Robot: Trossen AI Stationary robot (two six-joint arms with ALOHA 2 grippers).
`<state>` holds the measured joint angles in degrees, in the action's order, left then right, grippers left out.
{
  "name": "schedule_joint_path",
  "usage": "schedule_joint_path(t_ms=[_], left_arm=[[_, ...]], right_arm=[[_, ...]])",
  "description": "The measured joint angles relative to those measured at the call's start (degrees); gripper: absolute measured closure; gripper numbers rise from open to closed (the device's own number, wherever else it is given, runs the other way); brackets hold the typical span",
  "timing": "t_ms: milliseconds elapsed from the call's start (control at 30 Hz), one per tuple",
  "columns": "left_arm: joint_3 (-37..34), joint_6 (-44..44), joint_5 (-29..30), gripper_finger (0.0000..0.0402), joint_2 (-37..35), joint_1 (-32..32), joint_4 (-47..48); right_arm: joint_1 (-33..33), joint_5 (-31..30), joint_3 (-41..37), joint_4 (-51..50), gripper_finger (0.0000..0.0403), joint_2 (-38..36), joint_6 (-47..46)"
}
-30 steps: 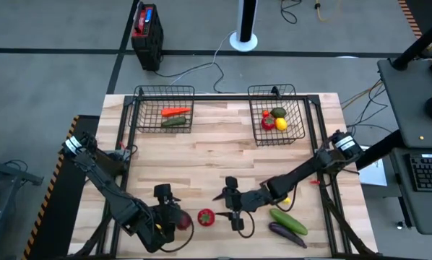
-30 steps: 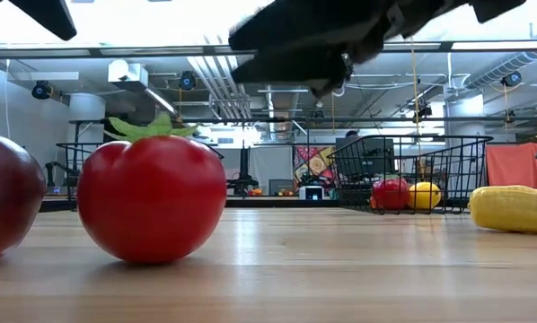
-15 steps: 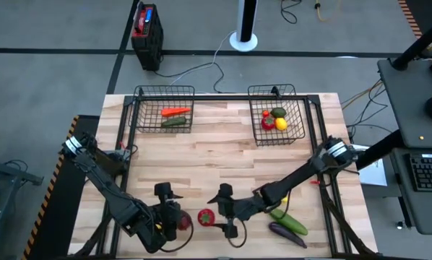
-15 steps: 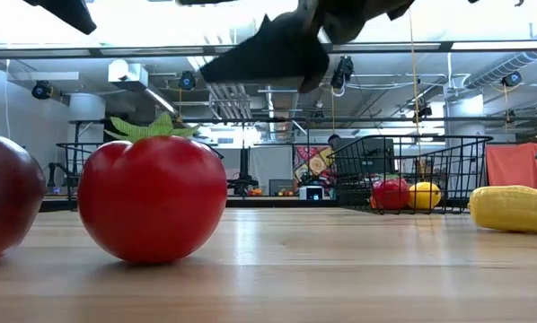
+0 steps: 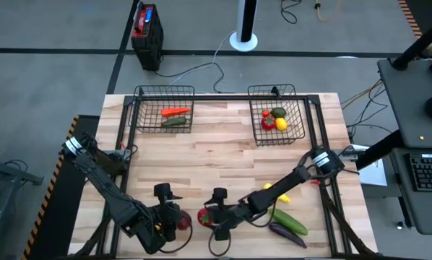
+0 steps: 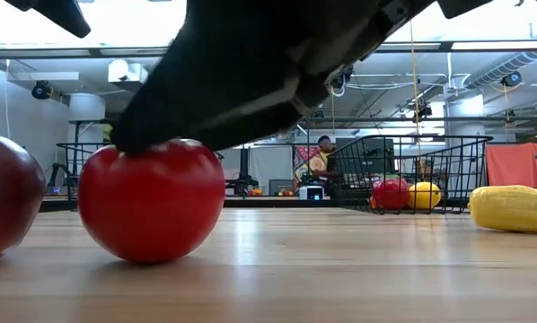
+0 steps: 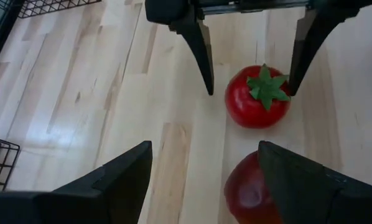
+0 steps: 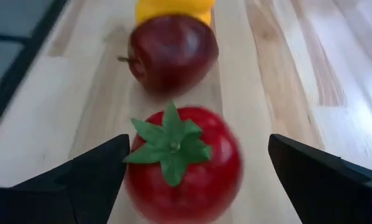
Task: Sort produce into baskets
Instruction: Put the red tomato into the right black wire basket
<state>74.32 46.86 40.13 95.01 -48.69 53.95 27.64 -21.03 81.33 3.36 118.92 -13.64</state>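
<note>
A red tomato (image 5: 204,215) with a green leafy top stands on the table near its near edge. My right gripper (image 5: 212,219) is open and low over it, one finger on each side of the tomato (image 7: 259,96), reaching in from the table's right. A dark red apple (image 7: 248,194) lies just left of the tomato, below my part-open left gripper (image 5: 174,219). The left basket (image 5: 145,108) holds an orange carrot (image 5: 175,111) and a green cucumber (image 5: 174,122). The right basket (image 5: 297,115) holds red, green and yellow pieces.
A yellow piece (image 5: 279,195), a green cucumber (image 5: 288,220) and a purple eggplant (image 5: 287,232) lie by the right arm at the near right. A red-and-black box (image 5: 146,32) stands on the floor beyond the table. The middle of the table is bare wood.
My right gripper has gone toward the table's left and near edge and come down, still open, until its fingers stand on either side of the tomato. The tomato and apple have stayed in place.
</note>
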Motion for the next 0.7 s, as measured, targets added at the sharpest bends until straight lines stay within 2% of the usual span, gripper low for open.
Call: schedule_joint_path(t_ms=[267, 567, 700], left_arm=[[-0.06, 0.25, 0.01, 0.0128, 0.62, -0.02, -0.9], [-0.13, 0.39, 0.91, 0.0128, 0.62, -0.02, -1.94], [-0.11, 0.42, 1.1, 0.0128, 0.62, -0.02, -2.47]], right_arm=[[0.0, -0.04, 2.29, -4.99, 0.0027, 2.1, -1.87], [-0.03, -0.06, 2.17, -4.83, 0.0029, 2.07, -1.35], [-0.04, -0.05, 2.17, -4.91, 0.0052, 2.05, -0.71]])
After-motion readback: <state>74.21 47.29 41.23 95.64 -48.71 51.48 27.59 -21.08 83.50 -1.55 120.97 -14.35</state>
